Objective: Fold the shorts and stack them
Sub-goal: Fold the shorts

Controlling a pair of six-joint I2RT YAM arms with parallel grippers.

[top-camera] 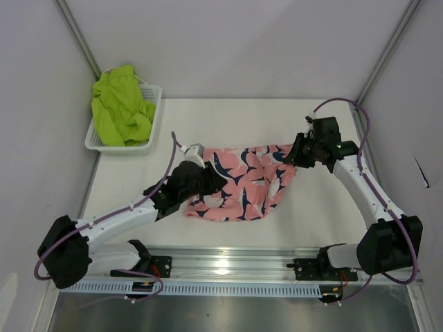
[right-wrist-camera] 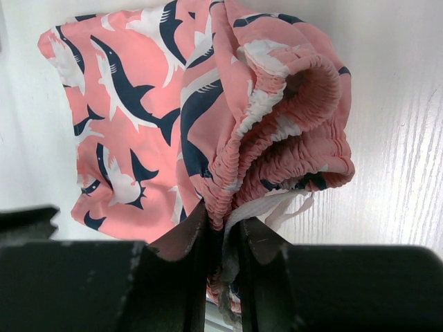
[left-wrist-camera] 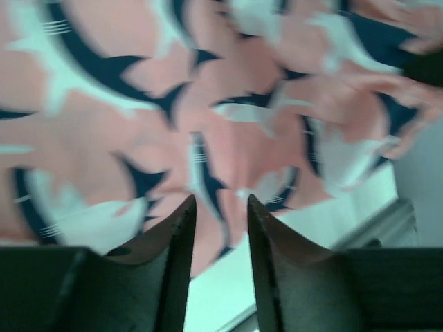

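Observation:
The pink shorts (top-camera: 246,183) with the navy-and-white shark print lie rumpled across the middle of the table. My right gripper (top-camera: 294,155) is shut on their gathered elastic waistband (right-wrist-camera: 277,131) and white drawstring at the right end, and the cloth bunches up above the jaws (right-wrist-camera: 223,211). At the shorts' left end is my left gripper (top-camera: 214,181). In the left wrist view its jaws (left-wrist-camera: 220,199) stand apart over the printed cloth (left-wrist-camera: 208,104), with bare table showing between them and nothing held. The lime green shorts (top-camera: 121,107) lie heaped in the basket at the far left.
The white mesh basket (top-camera: 118,147) sits at the table's far left corner. Grey walls and metal posts close in the back and sides. A metal rail (top-camera: 228,266) carrying both arm bases runs along the near edge.

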